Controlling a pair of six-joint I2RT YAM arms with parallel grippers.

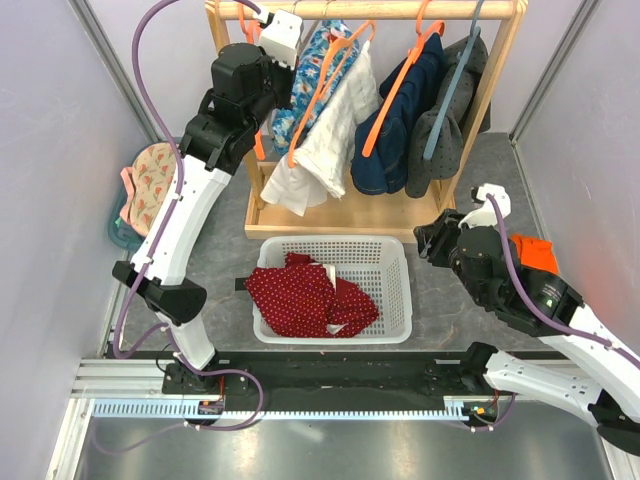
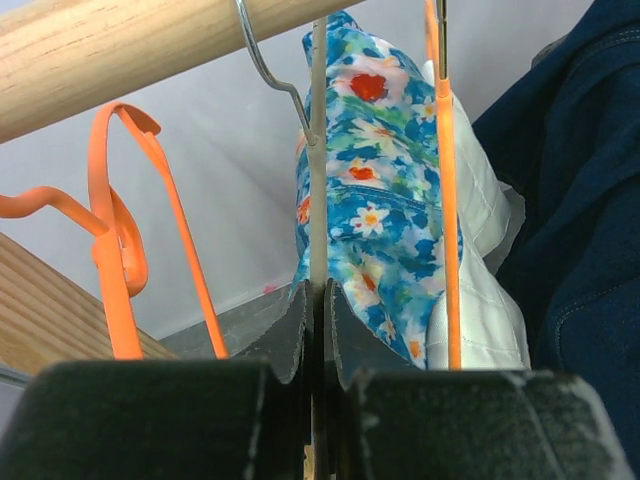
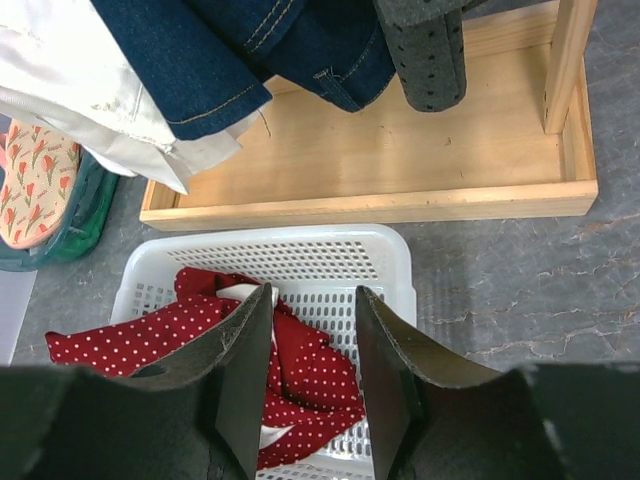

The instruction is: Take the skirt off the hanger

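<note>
Skirt (image 1: 305, 298) crumpled inside basket (image 1: 392, 262). Right pincer (image 3: 313, 300) just right of basket, half-open, empty. Left pincer (image 2: 318, 295) beyond basket, clamped on thin pale hanger (image 2: 317, 180).

Left arm (image 1: 185, 225) and right arm (image 1: 550, 385): white moulded link shells, black joint housings; a purple cable (image 1: 140, 90) runs along each. White camera housing (image 1: 280, 35) at the left wrist; small green light (image 1: 548, 293) on the right arm's black housing. Both seated on a black base plate (image 1: 340, 368), fronted by a silver slotted rail (image 1: 300, 408). Left gripper (image 2: 315, 340) and right gripper (image 3: 315, 370): matt black wedge fingers, edges scuffed pale.
</note>
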